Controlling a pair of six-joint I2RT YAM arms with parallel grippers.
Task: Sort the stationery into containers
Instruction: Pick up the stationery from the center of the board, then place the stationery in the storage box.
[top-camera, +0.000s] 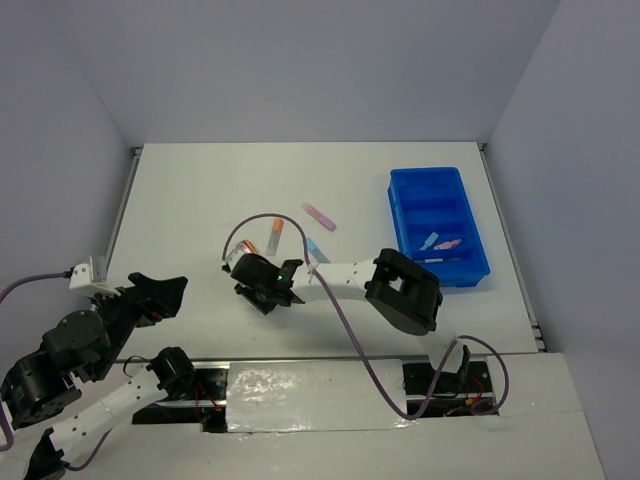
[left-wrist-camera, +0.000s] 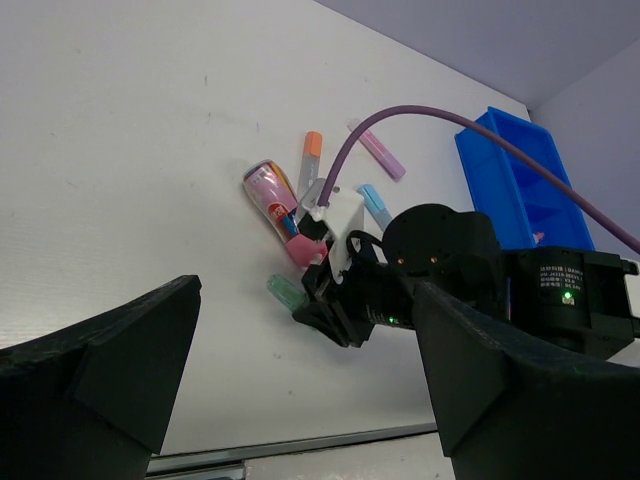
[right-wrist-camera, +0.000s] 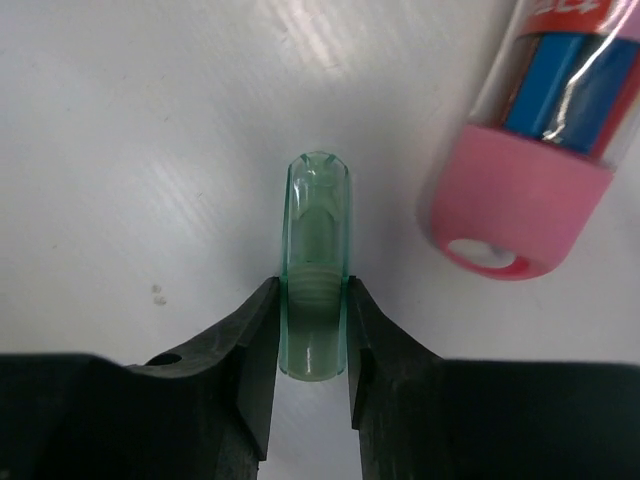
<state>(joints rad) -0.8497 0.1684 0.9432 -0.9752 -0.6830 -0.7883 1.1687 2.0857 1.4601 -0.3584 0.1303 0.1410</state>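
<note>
**Right claw pinching a green marker beside the loose stationery**

At far left, the left claw (top-camera: 172, 295) hangs above the near left part of the white tabletop (top-camera: 200, 200). Its fingers are spread wide and nothing sits between them.

Toward the middle, the right arm reaches leftward across the tabletop. The right claw (right-wrist-camera: 312, 310) is closed onto a stubby, translucent green marker (right-wrist-camera: 316, 230). One finger presses each side of the marker's lower half, and its rounded end projects beyond the fingertips. The marker is low against the tabletop; whether it touches the surface cannot be told.

Just beside it, apart from the fingers, lies a clear tube with a pink cap (right-wrist-camera: 520, 200). Red and blue contents show through its wall.

Beyond the tube lies an orange-capped marker (left-wrist-camera: 312, 150), and to its right a pale blue marker (left-wrist-camera: 374, 203), partly hidden by the arm. Farther back and to the right, a lilac marker (top-camera: 319, 216) lies alone at an angle.

At far right, well apart from this group, stands the blue tray (top-camera: 392, 205), long side running front to back. A pale blue piece (top-camera: 429, 241) and a pink piece (top-camera: 447, 244) lie in its nearer compartments.
</note>
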